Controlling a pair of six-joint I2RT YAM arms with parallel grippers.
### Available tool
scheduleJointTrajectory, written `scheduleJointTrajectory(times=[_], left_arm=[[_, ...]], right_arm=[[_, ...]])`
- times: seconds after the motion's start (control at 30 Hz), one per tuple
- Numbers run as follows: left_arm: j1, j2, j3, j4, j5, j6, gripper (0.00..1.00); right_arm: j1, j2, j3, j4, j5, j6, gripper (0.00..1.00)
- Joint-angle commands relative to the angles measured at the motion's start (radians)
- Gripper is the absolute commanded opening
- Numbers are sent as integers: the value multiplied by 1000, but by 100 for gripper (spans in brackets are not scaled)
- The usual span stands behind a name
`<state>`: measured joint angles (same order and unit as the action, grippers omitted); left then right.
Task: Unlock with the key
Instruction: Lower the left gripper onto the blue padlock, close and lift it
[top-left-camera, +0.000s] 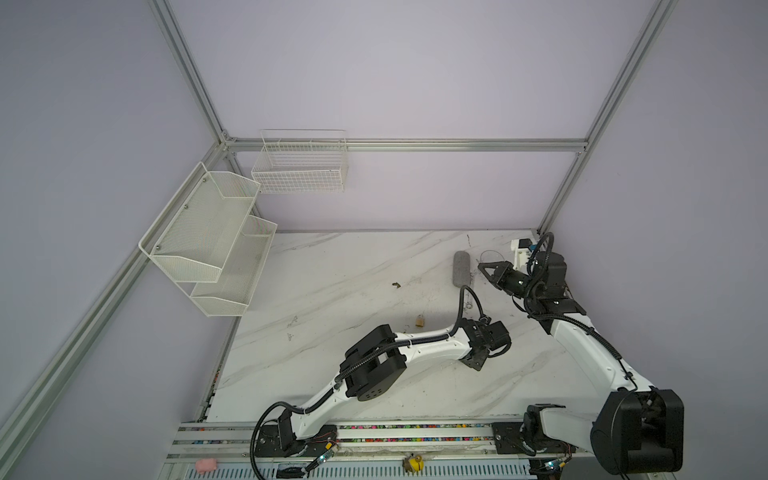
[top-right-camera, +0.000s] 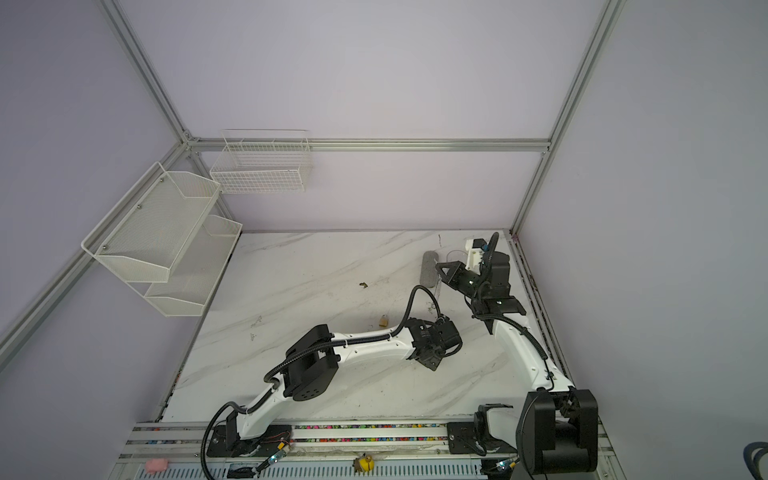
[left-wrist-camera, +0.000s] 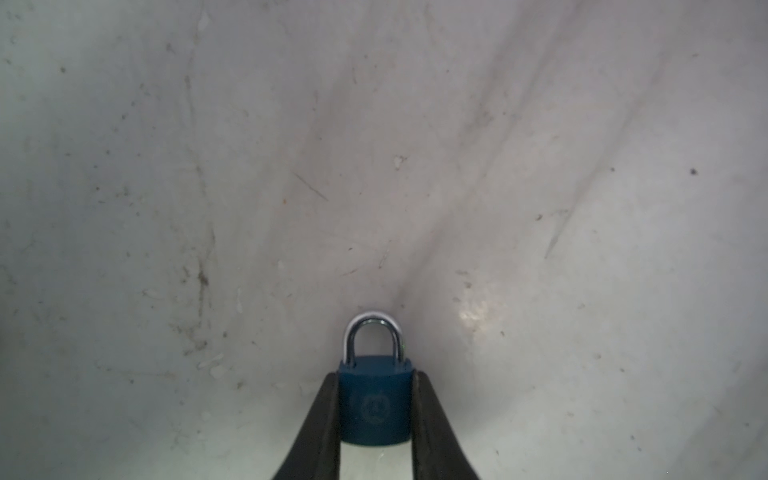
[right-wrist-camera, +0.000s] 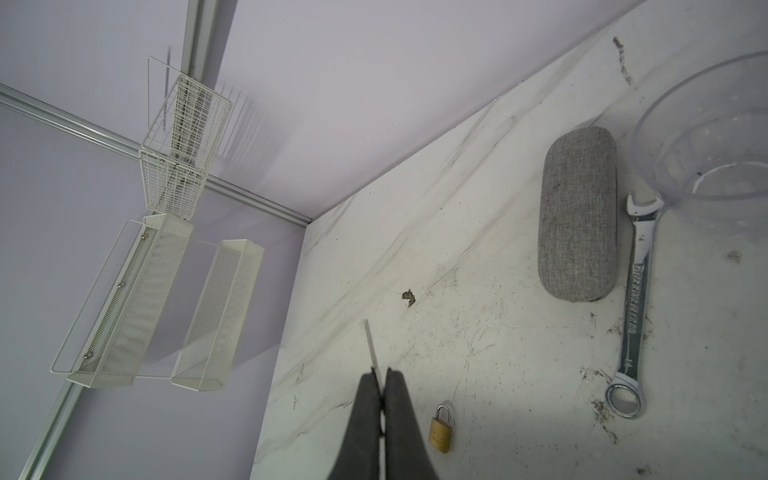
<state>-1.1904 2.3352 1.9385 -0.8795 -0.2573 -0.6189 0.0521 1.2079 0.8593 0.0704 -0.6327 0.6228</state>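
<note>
White marbled table (left-wrist-camera: 166, 166), scuffed and speckled, enclosed by pale lilac walls on an aluminium frame.

Item 1, blue lock (left-wrist-camera: 376, 403). Small padlock with a dark blue body, rounded shoulders and a faint round emblem on the face. The bright steel shackle is seated in both holes, so it is closed. The lock sits between the fingers of the left pincer (left-wrist-camera: 376, 374), with the shackle pointing forward past the fingertips. The keyhole end faces back toward the wrist and is not visible. The lock is hidden under the pincer in both top views.

Item 2, left pincer. Narrow, with a finger pressed to each flank of the blue lock's body. It is lowered to the table, well apart from the right pincer (right-wrist-camera: 381, 374).

Item 3, key (right-wrist-camera: 371, 345). Thin pale blade seen edge-on, projecting forward beyond the right pincer's fingertips. The head is hidden between the fingers and the teeth cannot be made out.

Item 4, right pincer. Closed tight on the key and raised above the table.

Item 5, brass lock (right-wrist-camera: 441, 428). Shackle closed. It lies flat on the table, apart from both pincers.

Item 6, grey case (right-wrist-camera: 577, 216). Lies near the right pincer's tip.

Item 7, wrench (right-wrist-camera: 636, 299). Lies alongside the case, with its open end at the rim of a clear bowl (right-wrist-camera: 706, 137).
</note>
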Motion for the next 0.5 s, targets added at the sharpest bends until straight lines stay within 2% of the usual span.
scheduleJointTrajectory(times=[0.0,0.27,0.47], left_arm=[[21,-175,-95,36,-23,-42,1],[80,-570,-468,259,-56,-191,0],[166,-886,-719,402,-99,-346,0]], right_arm=[[-3,-36,16,-20,18,-11,0],[14,-82,38,-65,65,-47,0],[123,-111,31,-47,157,-63,0]])
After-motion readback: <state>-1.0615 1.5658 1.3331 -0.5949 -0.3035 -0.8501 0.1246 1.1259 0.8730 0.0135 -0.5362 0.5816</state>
